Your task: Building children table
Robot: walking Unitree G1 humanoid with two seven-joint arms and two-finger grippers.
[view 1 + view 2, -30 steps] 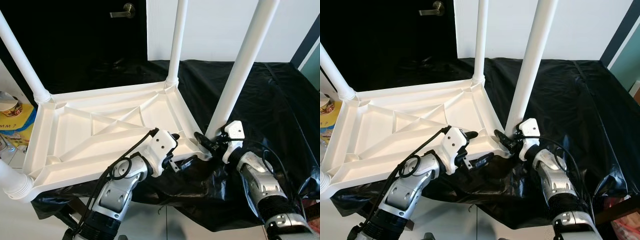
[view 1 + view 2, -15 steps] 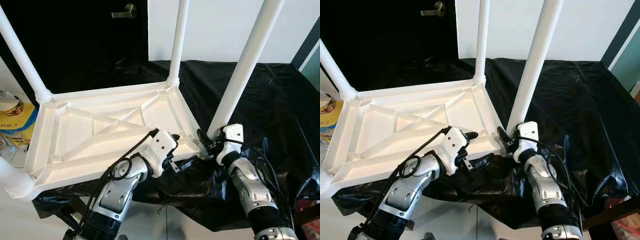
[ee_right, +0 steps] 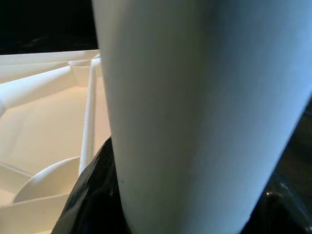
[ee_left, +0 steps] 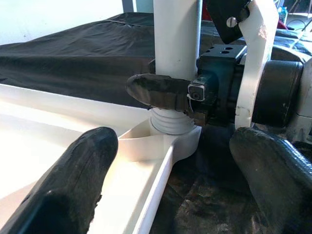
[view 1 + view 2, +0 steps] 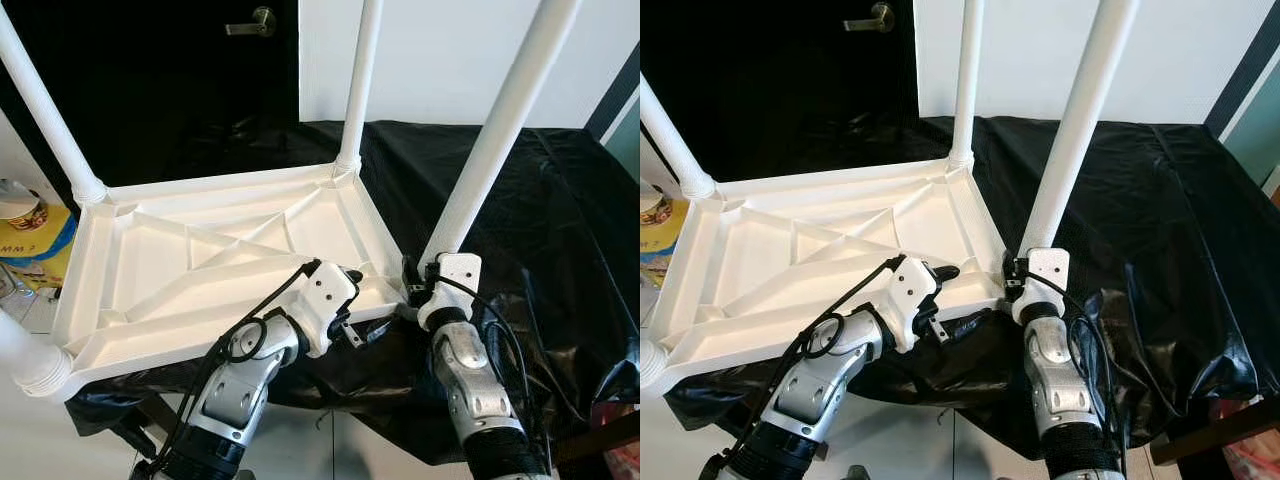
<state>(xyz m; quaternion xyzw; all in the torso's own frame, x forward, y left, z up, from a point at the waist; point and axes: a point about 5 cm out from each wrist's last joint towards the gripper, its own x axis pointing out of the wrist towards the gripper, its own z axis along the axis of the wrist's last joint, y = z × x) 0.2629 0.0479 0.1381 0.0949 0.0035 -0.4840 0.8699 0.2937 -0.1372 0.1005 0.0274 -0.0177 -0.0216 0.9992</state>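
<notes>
The white plastic table (image 5: 200,260) lies upside down on a black sheet, its legs pointing up. My right gripper (image 5: 414,287) is at the base of the near right leg (image 5: 490,140), shut on it. In the left wrist view one black finger (image 4: 161,91) lies across the leg just above its threaded socket (image 4: 170,124). In the right wrist view the leg (image 3: 195,107) is very close, with a finger (image 3: 92,195) against it. My left gripper (image 5: 362,305) stands open astride the table's near rim, just left of that corner, its fingers (image 4: 68,185) on either side of the rim.
Three other legs stand up: far corner (image 5: 355,90), far left (image 5: 45,110), near left (image 5: 25,360). The black sheet (image 5: 560,220) spreads to the right. A yellow box and a cup (image 5: 20,205) sit at the left. A dark door with a handle (image 5: 250,20) is behind.
My right arm has swung left and turned more upright, turning its gripper about the near right leg's base, where it already was. The left arm has stayed where it was.
</notes>
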